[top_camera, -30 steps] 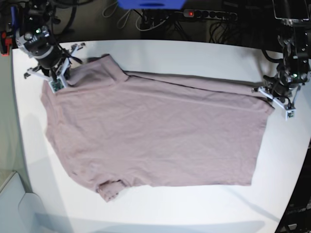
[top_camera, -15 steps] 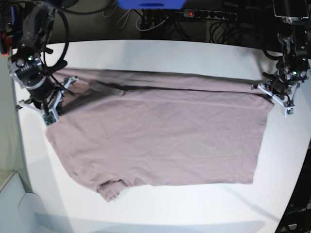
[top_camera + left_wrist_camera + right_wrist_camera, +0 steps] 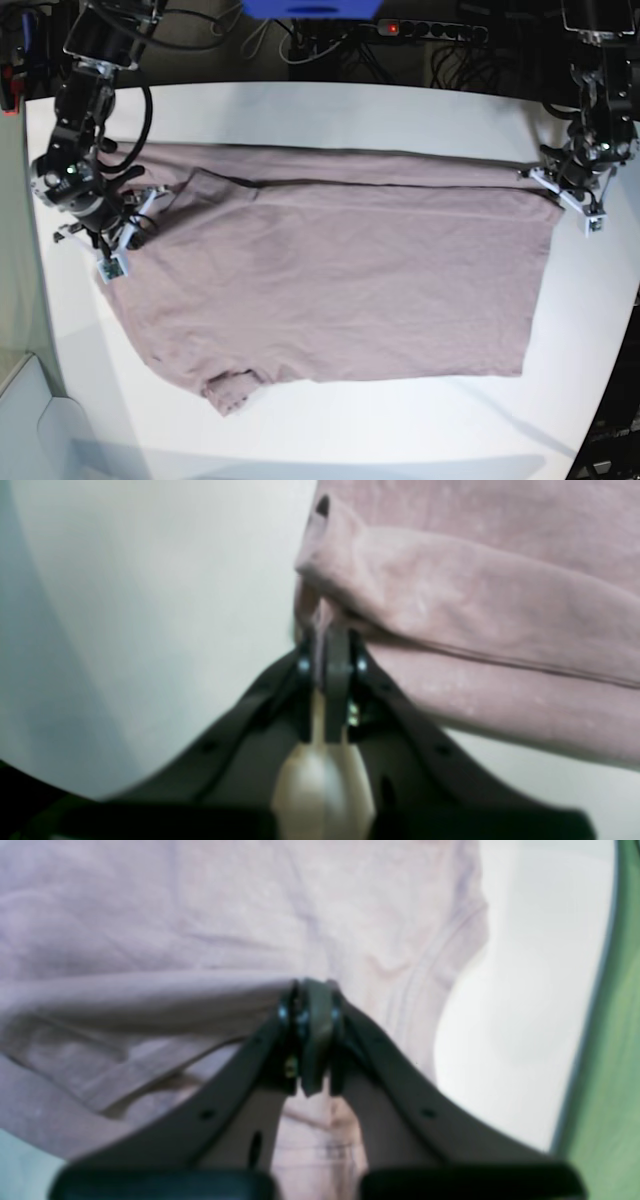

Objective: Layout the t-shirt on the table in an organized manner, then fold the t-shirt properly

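Note:
The mauve-pink t-shirt [image 3: 330, 290] lies spread across the white table [image 3: 400, 110], with a long fold running along its far edge and a small sleeve bunched at the near left [image 3: 230, 388]. My right gripper [image 3: 115, 228] stands at the shirt's left end, shut on a fold of the t-shirt [image 3: 150, 990]; in the right wrist view the right gripper [image 3: 310, 990] pinches that ridge of cloth. At the shirt's far right corner my left gripper [image 3: 562, 190] is shut on the t-shirt. The left wrist view shows the left gripper [image 3: 327, 630] nipping a rolled edge of the t-shirt [image 3: 450, 590].
A power strip [image 3: 430, 30] and tangled cables lie beyond the table's far edge, beside a blue object [image 3: 310, 8]. A white box [image 3: 40, 420] sits off the near-left corner. The table edge [image 3: 30, 250] runs close to the right gripper.
My right gripper has moved nearer and leftward with the cloth, drawing the bunched far-left part out into a straight fold along the far edge. The left gripper has shifted slightly farther away.

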`<state>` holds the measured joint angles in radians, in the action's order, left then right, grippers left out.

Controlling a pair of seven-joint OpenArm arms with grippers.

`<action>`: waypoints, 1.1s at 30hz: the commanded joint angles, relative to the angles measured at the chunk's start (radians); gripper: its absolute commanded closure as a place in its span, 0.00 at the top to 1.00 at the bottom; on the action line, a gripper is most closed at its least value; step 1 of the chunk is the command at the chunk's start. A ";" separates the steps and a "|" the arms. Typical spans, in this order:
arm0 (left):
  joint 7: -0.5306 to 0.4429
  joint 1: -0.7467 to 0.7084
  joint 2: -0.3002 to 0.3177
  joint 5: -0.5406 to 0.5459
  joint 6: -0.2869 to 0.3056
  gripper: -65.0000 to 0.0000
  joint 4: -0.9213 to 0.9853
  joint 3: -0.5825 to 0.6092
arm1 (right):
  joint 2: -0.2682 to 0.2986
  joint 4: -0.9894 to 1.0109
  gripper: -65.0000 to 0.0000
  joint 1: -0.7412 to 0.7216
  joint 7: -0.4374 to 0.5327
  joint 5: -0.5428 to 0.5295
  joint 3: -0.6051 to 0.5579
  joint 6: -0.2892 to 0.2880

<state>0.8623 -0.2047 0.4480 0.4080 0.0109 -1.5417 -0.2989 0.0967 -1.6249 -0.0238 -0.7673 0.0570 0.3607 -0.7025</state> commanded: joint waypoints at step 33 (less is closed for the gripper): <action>-0.015 0.009 -0.010 -0.005 -0.006 0.00 -0.015 -0.010 | 0.008 -0.179 0.44 0.298 0.019 0.152 0.067 0.004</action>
<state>0.8623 -0.2047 0.4206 0.4042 0.0105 -1.5421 -0.3000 0.0925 -1.7882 0.2813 -0.7609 0.2115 0.4236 -0.7025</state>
